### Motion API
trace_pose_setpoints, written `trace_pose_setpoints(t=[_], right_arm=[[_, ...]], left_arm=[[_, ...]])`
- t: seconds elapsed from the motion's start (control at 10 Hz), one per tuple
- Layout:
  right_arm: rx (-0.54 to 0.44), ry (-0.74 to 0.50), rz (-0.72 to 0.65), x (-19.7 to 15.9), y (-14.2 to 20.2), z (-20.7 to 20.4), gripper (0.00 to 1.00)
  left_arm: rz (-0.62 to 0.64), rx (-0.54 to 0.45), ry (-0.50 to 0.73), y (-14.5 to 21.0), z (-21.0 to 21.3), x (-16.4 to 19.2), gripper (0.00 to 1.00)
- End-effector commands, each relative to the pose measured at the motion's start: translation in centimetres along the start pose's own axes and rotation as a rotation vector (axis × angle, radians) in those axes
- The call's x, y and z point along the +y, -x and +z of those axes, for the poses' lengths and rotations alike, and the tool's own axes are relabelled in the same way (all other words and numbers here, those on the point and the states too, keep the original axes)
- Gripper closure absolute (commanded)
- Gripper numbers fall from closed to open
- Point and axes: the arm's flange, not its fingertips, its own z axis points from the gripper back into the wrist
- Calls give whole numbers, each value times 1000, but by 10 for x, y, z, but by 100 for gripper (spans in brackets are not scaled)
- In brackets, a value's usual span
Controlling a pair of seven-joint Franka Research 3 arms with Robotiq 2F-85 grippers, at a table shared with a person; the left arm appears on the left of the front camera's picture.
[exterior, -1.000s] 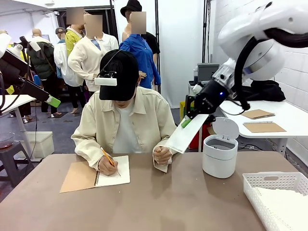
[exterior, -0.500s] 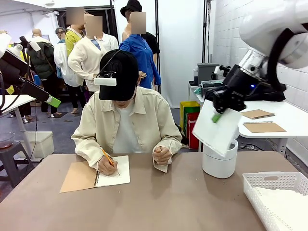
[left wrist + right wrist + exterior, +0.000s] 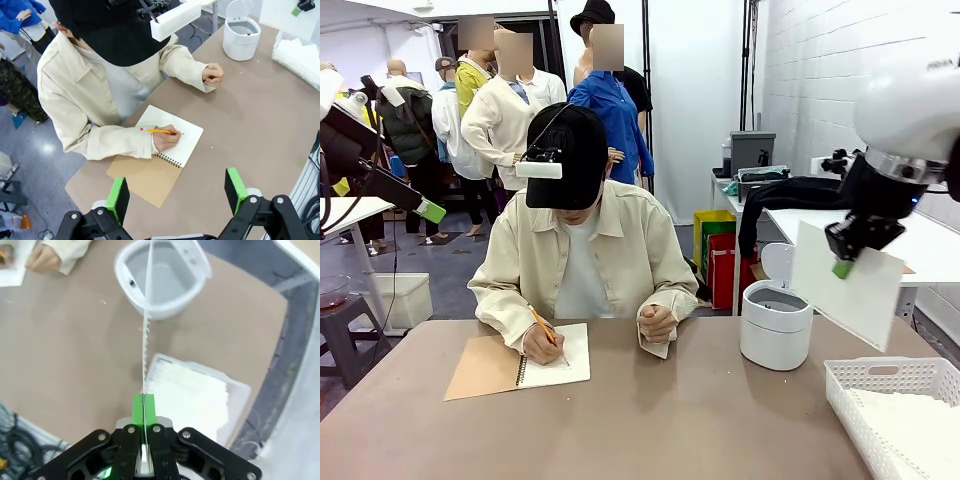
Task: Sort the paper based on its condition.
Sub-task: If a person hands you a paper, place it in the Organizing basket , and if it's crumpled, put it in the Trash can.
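My right gripper point(image 3: 842, 268) is shut on a flat off-white sheet of paper point(image 3: 848, 283) that hangs in the air above the table's right side, between the white bin point(image 3: 776, 323) and the white lattice basket point(image 3: 872, 385). In the right wrist view the paper point(image 3: 146, 320) shows edge-on, pinched between the green pads point(image 3: 143, 409), with the open bin point(image 3: 161, 276) and the basket point(image 3: 190, 395) holding more paper below. My left gripper point(image 3: 177, 191) stands open, high above the person's spiral notebook point(image 3: 159, 154).
A person sits at the far side and writes with a pencil point(image 3: 544, 327) in the notebook point(image 3: 518, 361); their other fist point(image 3: 657, 322) rests on the table. The bin's lid point(image 3: 789, 266) stands up. A stack of sheets point(image 3: 913, 430) lies in the basket.
My right arm has swung the held sheet from near the person's fist rightward, past the bin, to above the gap between bin and basket. The person keeps writing.
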Motion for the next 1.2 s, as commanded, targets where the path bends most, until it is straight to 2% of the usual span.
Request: trace_pose_setpoints(t=[0.0, 0.1, 0.2, 0.5, 0.7, 1.1], right_arm=[[36, 98, -56, -4, 35, -17, 100], [69, 54, -127, -7, 38, -19, 100], [23, 42, -11, -6, 17, -7, 100], [23, 42, -11, -6, 17, -7, 100], [38, 81, -25, -2, 33, -10, 100], [44, 59, -117, 3, 107, -11, 100]], left_arm=[[2, 0, 0, 0, 0, 0, 0], [2, 0, 0, 0, 0, 0, 0], [2, 0, 0, 0, 0, 0, 0], [2, 0, 0, 0, 0, 0, 0], [2, 0, 0, 0, 0, 0, 0], [2, 0, 0, 0, 0, 0, 0]])
